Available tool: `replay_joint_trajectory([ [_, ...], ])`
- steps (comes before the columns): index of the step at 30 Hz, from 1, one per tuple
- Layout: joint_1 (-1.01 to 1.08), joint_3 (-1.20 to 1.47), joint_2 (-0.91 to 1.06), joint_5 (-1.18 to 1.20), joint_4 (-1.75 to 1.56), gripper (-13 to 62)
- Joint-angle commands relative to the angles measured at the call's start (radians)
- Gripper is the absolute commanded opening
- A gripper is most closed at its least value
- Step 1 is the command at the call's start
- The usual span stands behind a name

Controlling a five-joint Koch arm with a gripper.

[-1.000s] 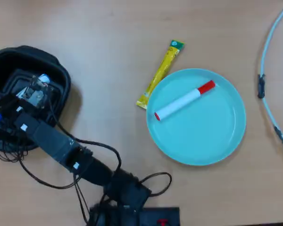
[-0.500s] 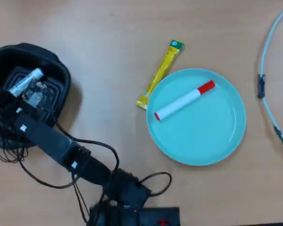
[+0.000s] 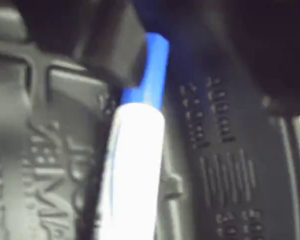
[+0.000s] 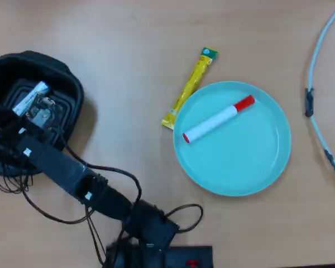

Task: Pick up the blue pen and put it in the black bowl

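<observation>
Blue pen [image 4: 28, 99] lies inside black bowl [image 4: 67, 78] under the arm, hand [image 4: 11, 131] over it, grip state unclear.

Black throughout in the overhead view: a chain of boxy, rectangular segments [image 4: 60, 167] running from a wider dark base block [image 4: 151, 226] at the bottom edge. Small white square labels stuck on two of the segments, one [image 4: 27, 152] nearer the wrist and one [image 4: 88, 195] further back. Thin black cables [image 4: 123, 174] looping loosely beside the links and trailing over the wood, with another tangle [image 4: 11, 181] by the far end. At the tip, a small metallic, greyish assembly [image 4: 40, 114] with exposed parts. Close up in the wrist view, a blurred, matte black blocky piece [image 3: 112, 42] with rounded corners.
</observation>
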Motion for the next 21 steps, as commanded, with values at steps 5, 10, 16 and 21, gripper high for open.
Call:
replay_joint_trajectory([
  [5,0.037,-0.149,0.121,-0.014,0.345,24.6],
  [10,0.071,-0.187,0.273,-0.018,0.58,24.6],
  [16,0.107,-0.169,0.456,-0.078,0.739,24.5],
  [21,0.215,-0.066,0.588,-0.092,0.861,24.6],
])
